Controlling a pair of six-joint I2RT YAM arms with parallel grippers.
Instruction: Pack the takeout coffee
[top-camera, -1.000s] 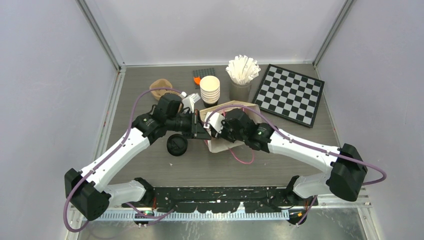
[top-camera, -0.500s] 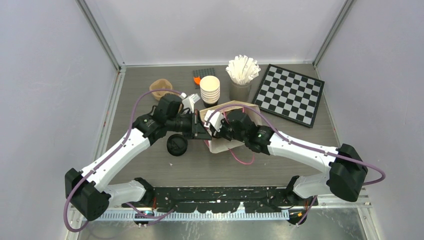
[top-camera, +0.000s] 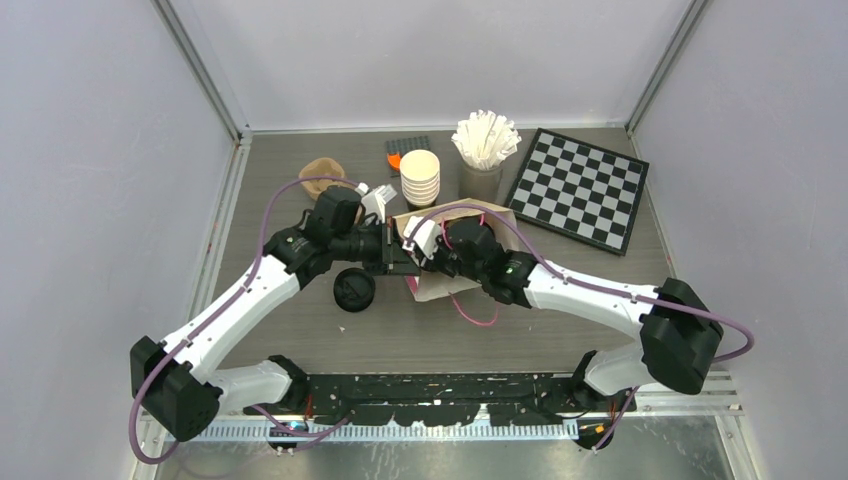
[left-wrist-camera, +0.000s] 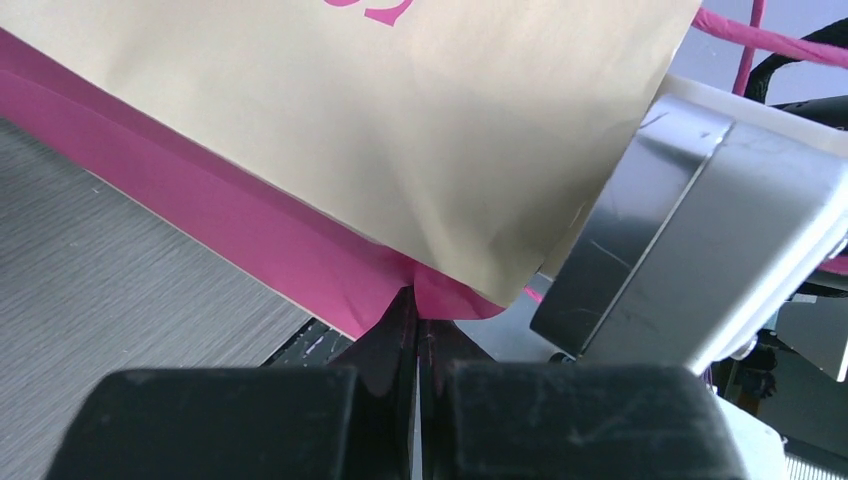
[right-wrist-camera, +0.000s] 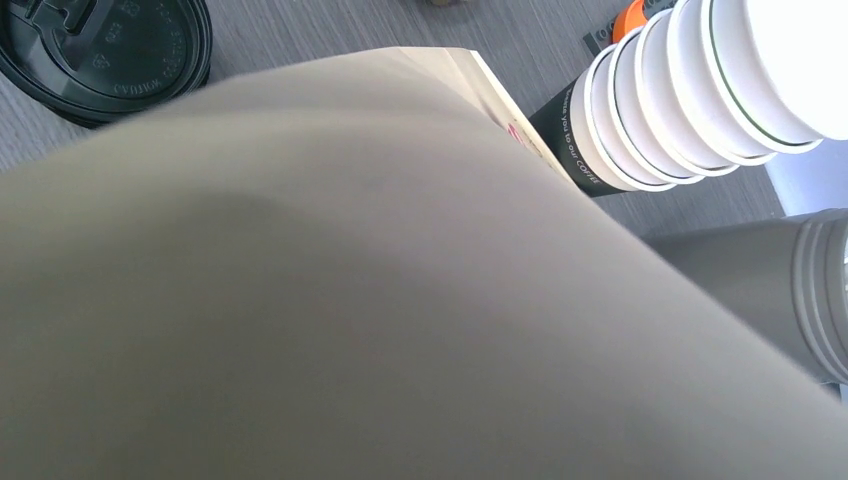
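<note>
"Bag edge: who holds it?"
"My left gripper (left-wrist-camera: 418, 322) is pinched tight on the paper bag (left-wrist-camera: 400, 130), on its pink fold."
"Your right gripper (top-camera: 418, 250)? The coffee?"
"Paper covers its fingertips. I cannot tell."

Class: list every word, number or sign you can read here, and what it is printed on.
"you to our COFF" (ends hidden): black cup at the bottom of the cup stack.
Black lid: embossed lettering, too blurred.
Paper bag: pink print, cut off, unreadable.
</note>
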